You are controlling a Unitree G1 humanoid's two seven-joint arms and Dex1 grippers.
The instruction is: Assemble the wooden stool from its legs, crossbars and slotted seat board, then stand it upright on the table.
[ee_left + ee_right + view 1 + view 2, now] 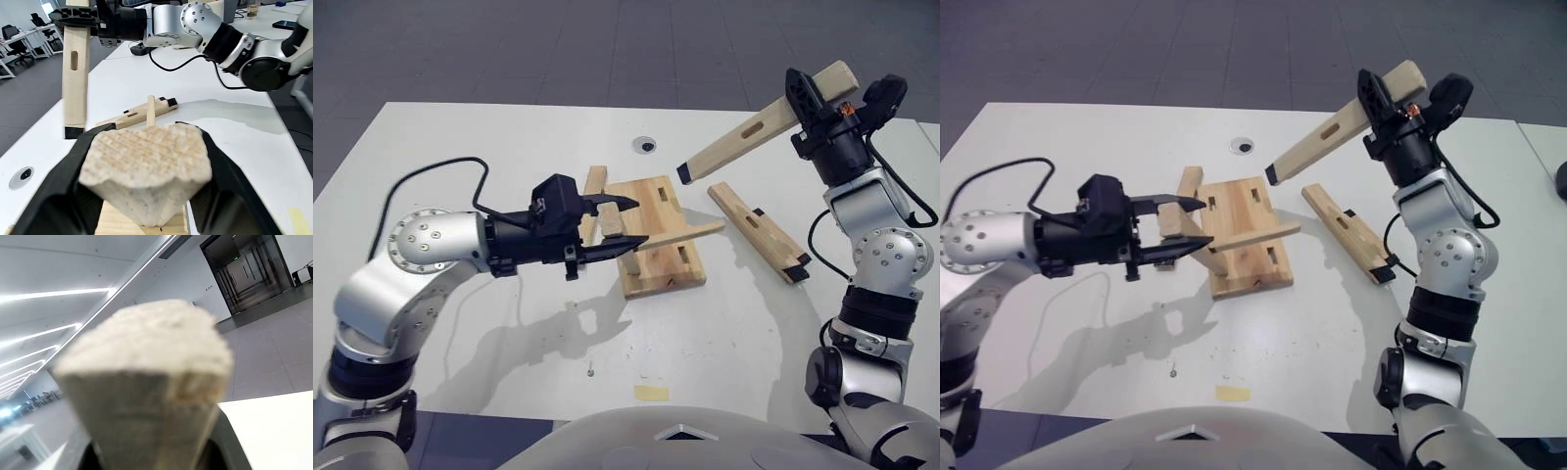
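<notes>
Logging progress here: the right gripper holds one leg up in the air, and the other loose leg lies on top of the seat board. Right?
Not quite. The right gripper does hold one leg up in the air, but the other loose leg lies on the table, right of the seat board and apart from it, as the left eye view shows.

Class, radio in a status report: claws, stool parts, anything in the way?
Left claw shut on crossbar leg over seat board. Right claw shut on raised leg. Third leg flat on table.
</notes>
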